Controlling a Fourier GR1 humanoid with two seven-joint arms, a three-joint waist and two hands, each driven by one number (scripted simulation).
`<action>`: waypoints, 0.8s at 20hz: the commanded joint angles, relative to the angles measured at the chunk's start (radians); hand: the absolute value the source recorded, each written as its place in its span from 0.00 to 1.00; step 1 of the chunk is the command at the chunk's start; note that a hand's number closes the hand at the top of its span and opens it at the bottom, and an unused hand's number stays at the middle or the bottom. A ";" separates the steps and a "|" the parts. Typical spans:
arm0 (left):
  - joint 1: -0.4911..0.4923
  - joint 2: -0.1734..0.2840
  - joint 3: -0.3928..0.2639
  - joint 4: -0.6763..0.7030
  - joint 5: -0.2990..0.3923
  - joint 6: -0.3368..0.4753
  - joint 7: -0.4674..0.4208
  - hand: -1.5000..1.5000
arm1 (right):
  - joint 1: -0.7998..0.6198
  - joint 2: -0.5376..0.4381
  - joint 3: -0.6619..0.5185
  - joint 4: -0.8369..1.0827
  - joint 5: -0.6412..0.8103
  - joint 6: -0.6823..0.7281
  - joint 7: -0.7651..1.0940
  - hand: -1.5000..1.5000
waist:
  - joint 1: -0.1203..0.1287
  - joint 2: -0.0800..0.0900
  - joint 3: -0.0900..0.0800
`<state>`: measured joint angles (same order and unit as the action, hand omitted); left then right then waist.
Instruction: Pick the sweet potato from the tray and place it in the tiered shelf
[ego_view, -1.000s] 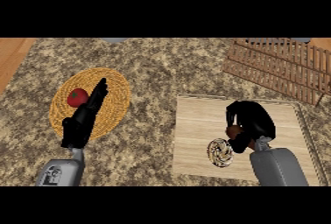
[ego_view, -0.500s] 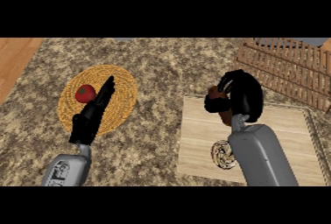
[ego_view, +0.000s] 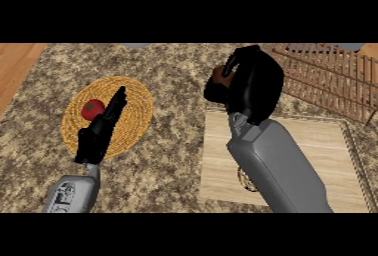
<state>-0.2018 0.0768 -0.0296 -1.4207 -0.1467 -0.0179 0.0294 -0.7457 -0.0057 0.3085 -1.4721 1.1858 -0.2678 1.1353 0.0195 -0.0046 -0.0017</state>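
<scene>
One sweet potato (ego_view: 219, 80); two hands

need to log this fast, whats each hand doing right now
Left hand: open, fingers straight, holding nothing, over the woven mat.
Right hand: shut on the sweet potato, lifted off the tray.

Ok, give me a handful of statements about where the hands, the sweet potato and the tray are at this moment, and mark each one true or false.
1. The right hand is curled round the sweet potato. True.
2. The sweet potato lies on the wooden tray. False: it is held up in the right hand, beyond the tray's far edge.
3. The left hand shows over the woven mat, fingers straight. True.
4. A red tomato sits in the tiered shelf. False: it rests on the woven mat.
5. The tiered shelf stands at the view's upper right. True.
</scene>
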 joint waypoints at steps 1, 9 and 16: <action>0.030 -0.021 -0.010 0.001 -0.019 0.030 -0.038 0.50 | -0.119 0.005 -0.020 -0.008 0.118 0.059 0.245 1.00 | -0.013 -0.001 0.000; 0.038 0.039 0.027 -0.030 0.024 -0.035 -0.002 0.50 | -0.272 0.004 -0.167 0.002 0.299 0.209 0.227 1.00 | -0.017 -0.001 0.000; 0.077 -0.013 -0.005 -0.050 0.008 -0.001 -0.018 0.50 | -0.333 -0.009 -0.286 0.035 0.343 0.221 0.146 1.00 | -0.013 0.002 0.001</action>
<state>-0.1560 0.0744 -0.0285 -1.4559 -0.1447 -0.0167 0.0253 -1.0236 -0.0221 0.0702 -1.4473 1.4907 -0.0979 1.1562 0.0037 -0.0034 -0.0007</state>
